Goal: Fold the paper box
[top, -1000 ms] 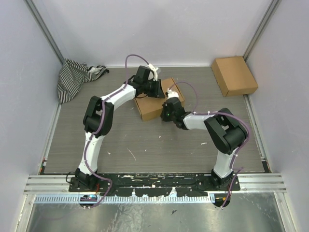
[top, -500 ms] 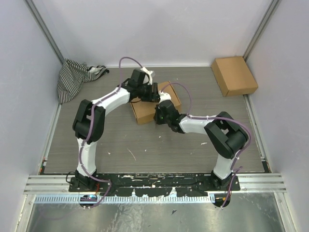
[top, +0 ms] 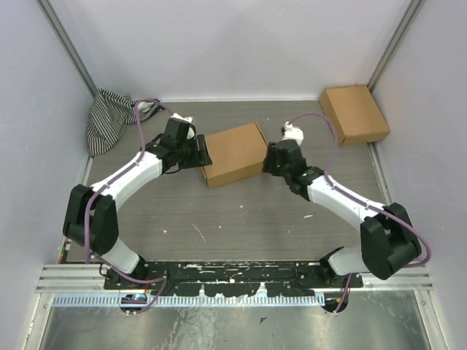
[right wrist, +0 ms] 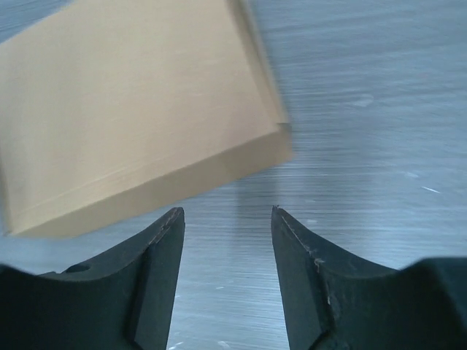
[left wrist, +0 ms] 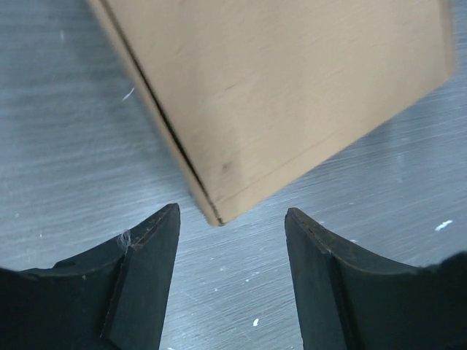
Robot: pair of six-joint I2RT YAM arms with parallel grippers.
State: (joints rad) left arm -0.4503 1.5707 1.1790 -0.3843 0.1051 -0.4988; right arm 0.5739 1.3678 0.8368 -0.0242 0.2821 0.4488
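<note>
The paper box [top: 235,152] lies closed on the desk [top: 219,219], between the left end effector [top: 201,155] and the right end effector [top: 269,162], one corner just ahead of each; both gape wide, empty; probably light, stiff, smooth-faced cardboard; best pinched across a side wall.

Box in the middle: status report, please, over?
Left gripper open, right gripper open, neither holding anything. Box closed up, flat on table between them. Spare box, striped cloth far off, nothing in the way.
</note>
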